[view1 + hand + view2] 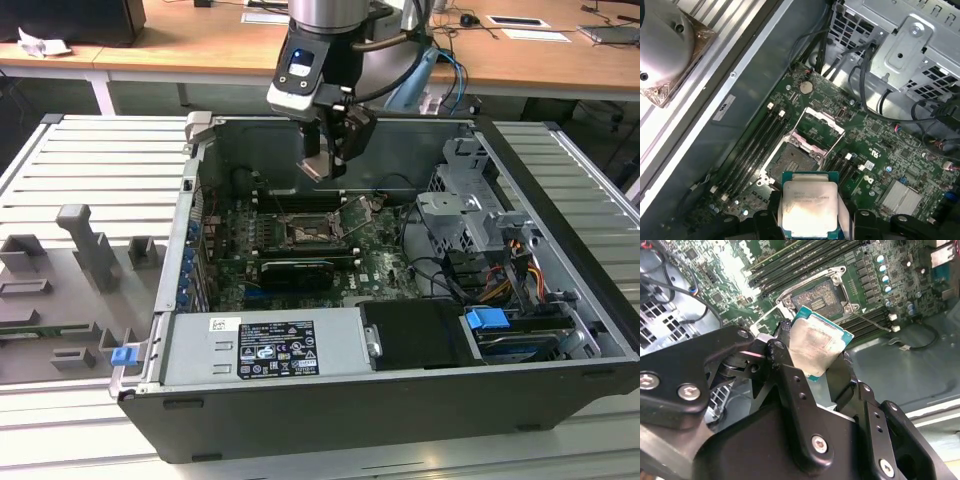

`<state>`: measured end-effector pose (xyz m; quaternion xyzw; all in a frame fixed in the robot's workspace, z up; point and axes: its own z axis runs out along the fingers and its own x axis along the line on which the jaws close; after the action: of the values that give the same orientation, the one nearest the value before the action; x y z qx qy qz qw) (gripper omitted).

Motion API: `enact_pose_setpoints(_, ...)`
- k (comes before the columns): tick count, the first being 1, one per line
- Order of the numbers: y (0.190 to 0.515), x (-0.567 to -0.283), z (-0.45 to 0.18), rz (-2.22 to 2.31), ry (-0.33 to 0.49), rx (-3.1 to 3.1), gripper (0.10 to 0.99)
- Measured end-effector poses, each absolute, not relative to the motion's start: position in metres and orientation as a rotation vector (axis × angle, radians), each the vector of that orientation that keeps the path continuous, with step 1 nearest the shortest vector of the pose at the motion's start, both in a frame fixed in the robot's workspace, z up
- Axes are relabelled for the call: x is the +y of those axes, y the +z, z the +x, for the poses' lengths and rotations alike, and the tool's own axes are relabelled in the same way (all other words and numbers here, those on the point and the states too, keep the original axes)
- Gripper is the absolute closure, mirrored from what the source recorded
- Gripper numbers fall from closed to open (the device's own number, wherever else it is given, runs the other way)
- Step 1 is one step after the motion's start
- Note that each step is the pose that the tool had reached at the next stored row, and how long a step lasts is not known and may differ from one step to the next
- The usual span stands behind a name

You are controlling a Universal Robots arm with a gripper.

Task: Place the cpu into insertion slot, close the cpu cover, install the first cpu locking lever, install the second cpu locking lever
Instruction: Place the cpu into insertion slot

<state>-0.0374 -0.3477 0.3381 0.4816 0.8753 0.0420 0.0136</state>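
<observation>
In the exterior view, the open square socket (303, 234) on the green board lies bare from above. There is clear air between it and the black two-fingered gripper (320, 172), which is pinching the flat silvery-grey cpu (809, 210). Around the socket stand:

- long black memory sticks (290, 198) at 12 o'clock
- a long black expansion card (296, 270) at 6
- the raised thin silvery cpu cover (352, 222) at 3

Farther out at 3 are a grey perforated metal drive cage (468, 200) and black cables (425, 262).

Bright even light, glare on the cpu (813, 346)
</observation>
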Motion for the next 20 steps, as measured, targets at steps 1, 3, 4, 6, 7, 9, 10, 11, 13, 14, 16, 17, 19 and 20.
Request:
enact_pose_setpoints(1,0.338,-0.348,-0.037,1.532,0.13,2.707,0.557)
enact_pose_setpoints(3,0.336,-0.348,-0.037,1.594,0.129,2.669,0.557)
enact_pose_setpoints(4,0.336,-0.348,-0.037,1.614,0.128,2.656,0.557)
enact_pose_setpoints(6,0.335,-0.348,-0.037,1.659,0.127,2.627,0.557)
enact_pose_setpoints(7,0.335,-0.348,-0.037,1.68,0.127,2.613,0.557)
enact_pose_setpoints(9,0.334,-0.348,-0.037,1.72,0.126,2.585,0.557)
enact_pose_setpoints(10,0.334,-0.348,-0.037,1.742,0.125,2.57,0.557)
enact_pose_setpoints(11,0.333,-0.348,-0.037,1.771,0.124,2.549,0.557)
enact_pose_setpoints(13,0.332,-0.348,-0.037,1.829,0.123,2.506,0.557)
enact_pose_setpoints(14,0.331,-0.348,-0.037,1.846,0.122,2.492,0.557)
enact_pose_setpoints(16,0.33,-0.348,-0.037,1.901,0.12,2.449,0.557)
enact_pose_setpoints(17,0.329,-0.348,-0.037,1.935,0.119,2.421,0.557)
enact_pose_setpoints(19,0.327,-0.348,-0.037,1.985,0.118,2.379,0.557)
enact_pose_setpoints(20,0.326,-0.348,-0.037,1.994,0.118,2.371,0.557)
